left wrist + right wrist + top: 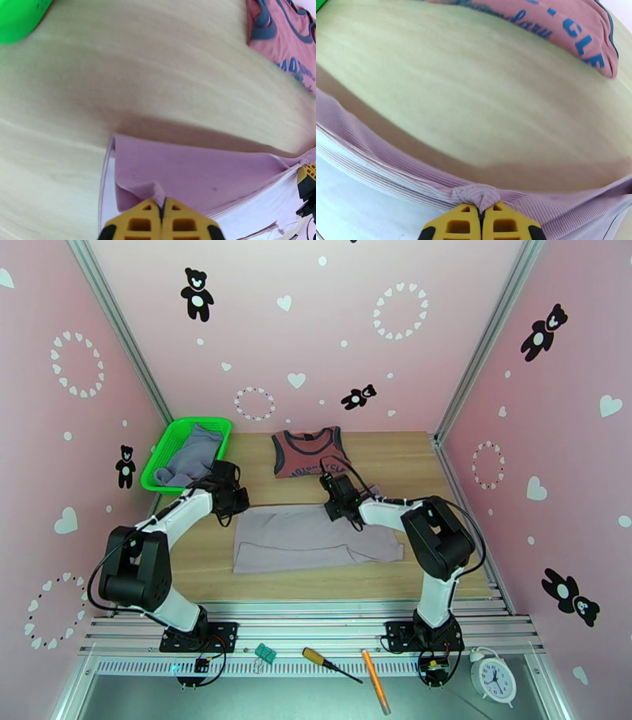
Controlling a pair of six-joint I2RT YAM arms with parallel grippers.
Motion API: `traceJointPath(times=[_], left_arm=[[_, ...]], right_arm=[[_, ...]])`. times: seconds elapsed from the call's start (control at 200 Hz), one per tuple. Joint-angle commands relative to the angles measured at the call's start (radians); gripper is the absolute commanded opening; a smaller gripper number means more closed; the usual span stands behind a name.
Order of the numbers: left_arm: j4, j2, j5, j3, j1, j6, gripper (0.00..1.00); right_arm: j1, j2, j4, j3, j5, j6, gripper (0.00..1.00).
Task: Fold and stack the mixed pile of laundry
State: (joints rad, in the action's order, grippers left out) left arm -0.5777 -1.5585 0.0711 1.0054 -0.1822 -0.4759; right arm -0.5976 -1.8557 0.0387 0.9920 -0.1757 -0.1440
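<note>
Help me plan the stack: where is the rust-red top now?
In the top view, the rust-red top lies far centre, beyond the lilac shirt, right of the green basket.

A bright green plastic mesh basket [160, 455] is sitting at the far left corner of the pale wooden tabletop [411, 457], beside pink wall panels [316, 327] that are carrying black teddy-bear and white heart stickers. On the grey metal ledge [158, 694] at the near edge, small green clips [265, 653], a yellow-handled screwdriver [333, 666] and a slim orange stick [375, 680] are lying side by side. A round white alarm clock [495, 679] is standing at the ledge's right end.
</note>
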Motion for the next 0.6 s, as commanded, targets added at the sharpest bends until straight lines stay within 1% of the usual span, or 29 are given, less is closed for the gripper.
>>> traceJointPath(times=[0.0,0.035,0.065,0.14,0.165,0.195,0.25,0.285,0.35,0.435,0.516,0.546,0.596], left_arm=[[0.028,0.042,-0.055,-0.081,-0.012,-0.036,0.0],[0.038,0.051,-0.058,-0.109,-0.016,-0.045,0.0],[0.043,0.058,-0.065,-0.128,-0.02,-0.052,0.0],[0.052,0.073,-0.079,-0.164,-0.03,-0.062,0.0],[0.054,0.075,-0.084,-0.172,-0.033,-0.064,0.0],[0.056,0.078,-0.088,-0.18,-0.033,-0.064,0.04],[0.06,0.078,-0.095,-0.183,-0.036,-0.066,0.09],[0.062,0.078,-0.096,-0.183,-0.037,-0.066,0.13],[0.062,0.081,-0.1,-0.183,-0.038,-0.069,0.21],[0.058,0.088,-0.108,-0.183,-0.043,-0.07,0.3],[0.041,0.102,-0.115,-0.183,-0.046,-0.07,0.32],[0.037,0.109,-0.118,-0.213,-0.046,-0.07,0.33],[0.028,0.12,-0.12,-0.218,-0.046,-0.069,0.37]], right_arm=[[-0.019,0.063,0.099,-0.07,-0.106,-0.047,0.14],[-0.026,0.074,0.109,-0.091,-0.118,-0.054,0.19],[-0.032,0.085,0.111,-0.105,-0.127,-0.063,0.25],[-0.042,0.12,0.092,-0.124,-0.14,-0.08,0.28],[-0.046,0.138,0.083,-0.13,-0.146,-0.087,0.33],[-0.05,0.157,0.069,-0.136,-0.149,-0.097,0.38],[-0.051,0.199,0.03,-0.133,-0.143,-0.12,0.39],[-0.053,0.225,0.002,-0.127,-0.135,-0.139,0.44],[-0.052,0.253,-0.072,-0.091,-0.117,-0.173,0.44],[-0.052,0.241,-0.172,-0.014,-0.082,-0.215,0.44],[-0.051,0.179,-0.261,0.083,-0.039,-0.235,0.41],[-0.051,0.148,-0.284,0.117,-0.031,-0.241,0.4],[-0.05,0.099,-0.312,0.167,-0.022,-0.244,0.37]])
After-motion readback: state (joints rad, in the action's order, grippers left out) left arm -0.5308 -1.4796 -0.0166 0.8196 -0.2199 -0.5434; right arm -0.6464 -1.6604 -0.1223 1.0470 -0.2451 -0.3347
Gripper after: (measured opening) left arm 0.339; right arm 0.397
